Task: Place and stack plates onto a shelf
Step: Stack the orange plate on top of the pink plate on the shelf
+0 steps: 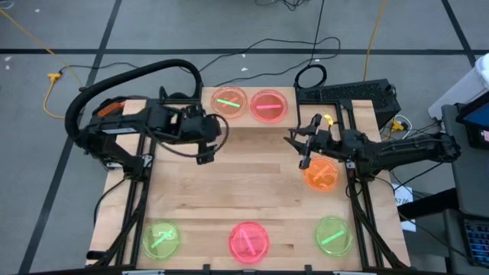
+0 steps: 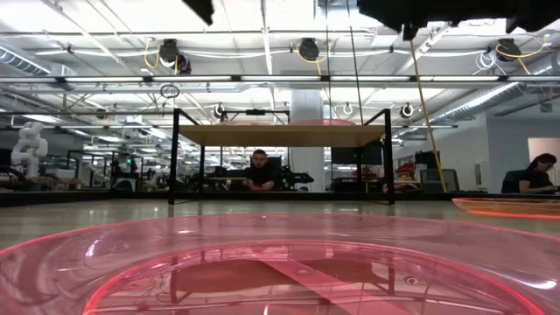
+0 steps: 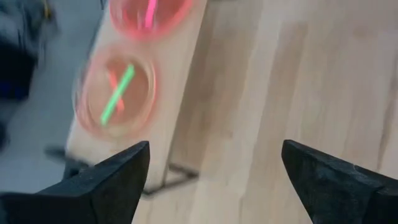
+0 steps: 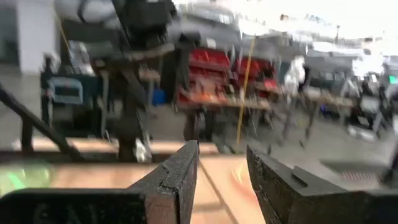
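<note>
Wooden worktop | left jaws wide open, empty, near shelf plates | right jaws partly open beside orange plate, grip unclear | next: fetch another plate

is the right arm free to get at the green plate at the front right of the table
Probably yes. The green plate lies alone on the tabletop, a green stick on it, and the right gripper seems empty just behind it, beside the orange plate.
</note>
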You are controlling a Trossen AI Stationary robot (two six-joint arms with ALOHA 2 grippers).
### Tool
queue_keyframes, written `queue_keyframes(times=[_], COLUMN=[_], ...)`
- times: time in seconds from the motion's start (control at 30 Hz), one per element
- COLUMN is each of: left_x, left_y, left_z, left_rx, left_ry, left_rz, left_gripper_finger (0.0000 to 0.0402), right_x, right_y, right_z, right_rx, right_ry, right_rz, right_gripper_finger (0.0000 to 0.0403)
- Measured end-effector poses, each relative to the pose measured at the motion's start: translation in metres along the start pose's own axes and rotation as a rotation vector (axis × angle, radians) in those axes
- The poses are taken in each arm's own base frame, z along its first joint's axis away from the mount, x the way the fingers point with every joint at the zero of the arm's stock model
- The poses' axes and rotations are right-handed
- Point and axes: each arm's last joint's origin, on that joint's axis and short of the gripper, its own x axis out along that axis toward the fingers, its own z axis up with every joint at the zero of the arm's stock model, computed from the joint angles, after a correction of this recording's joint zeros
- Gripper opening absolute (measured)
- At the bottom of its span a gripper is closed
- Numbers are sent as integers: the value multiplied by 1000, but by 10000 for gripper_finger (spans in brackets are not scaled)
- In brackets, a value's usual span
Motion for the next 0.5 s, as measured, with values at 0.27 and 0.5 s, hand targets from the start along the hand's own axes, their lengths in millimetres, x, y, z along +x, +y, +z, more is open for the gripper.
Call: queue_keyframes(times=[0.27, 0.5], left_x=[19, 47], left_y=[-2, -10], left_z=[-10, -20], left_rx=[-120, -212], left_ry=[146, 158], left_rz=[100, 247], left_gripper_finger=[372, 372], right_x=[4, 2], right_y=[2, 5], right_z=[-2, -26], right_rx=[3, 38], right_ry=[341, 614], right_rz=[7, 8], right_gripper_finger=[123, 123])
